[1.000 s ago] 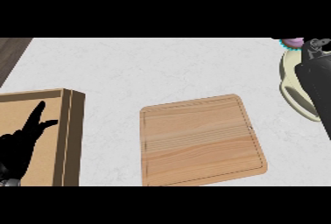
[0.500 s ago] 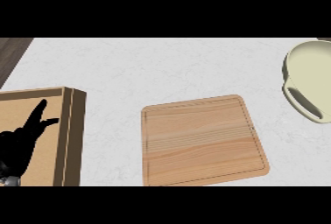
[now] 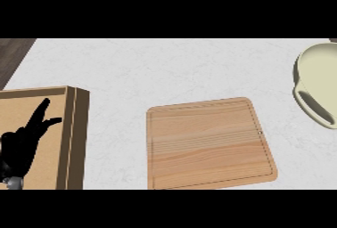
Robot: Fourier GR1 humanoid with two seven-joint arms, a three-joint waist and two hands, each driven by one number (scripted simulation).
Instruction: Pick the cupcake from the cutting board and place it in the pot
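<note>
Left hand [image 3: 23, 144], far left of the board [image 3: 209, 144], rests with fingers spread and pointing up, over a wooden tray [image 3: 72, 133]. The board lies flat mid-worktop [image 3: 164, 71], its surface bare. Well right of the board, at the edge, sits the pale pot [image 3: 317, 84]. Cupcake and right hand: not visible.

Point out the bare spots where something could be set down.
The cutting board has nothing on it. Bare counter runs across the back, and between the cutting board and the pot. A narrower strip lies between the cutting board and the wooden tray, where the left hand rests open.
</note>
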